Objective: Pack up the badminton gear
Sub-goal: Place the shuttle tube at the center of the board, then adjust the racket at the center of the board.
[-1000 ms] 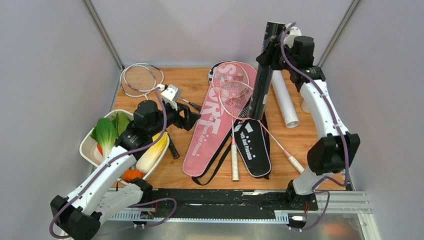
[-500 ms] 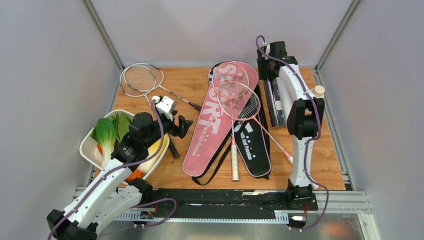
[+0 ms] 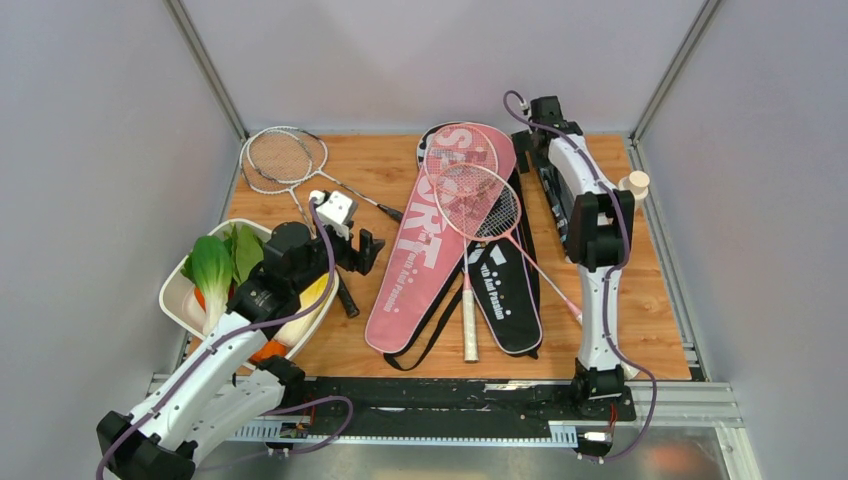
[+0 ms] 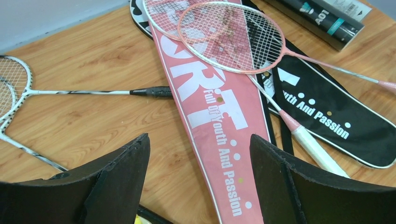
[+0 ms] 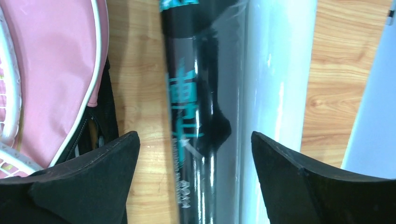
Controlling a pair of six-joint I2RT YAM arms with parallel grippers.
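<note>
A black tube (image 5: 201, 116) and a white tube (image 5: 275, 93) lie side by side on the wooden table at the back right. My right gripper (image 5: 195, 135) hangs open just above them, touching neither. In the top view the black tube (image 3: 547, 190) shows beside the right arm. Two pink rackets (image 3: 465, 175) rest across the pink SPORT bag (image 3: 425, 260) and the black bag (image 3: 508, 290). Two silver rackets (image 3: 283, 158) lie at the back left. My left gripper (image 3: 366, 250) is open and empty, just left of the pink bag (image 4: 210, 107).
A white tray (image 3: 172, 300) of vegetables sits under the left arm at the near left. A small white bottle with a tan cap (image 3: 634, 182) stands by the right wall. Grey walls close in the table on three sides.
The right arm swung the black tube from upright down flat onto the table beside the white tube, then opened its jaws and let it go. The left arm hardly moved.
</note>
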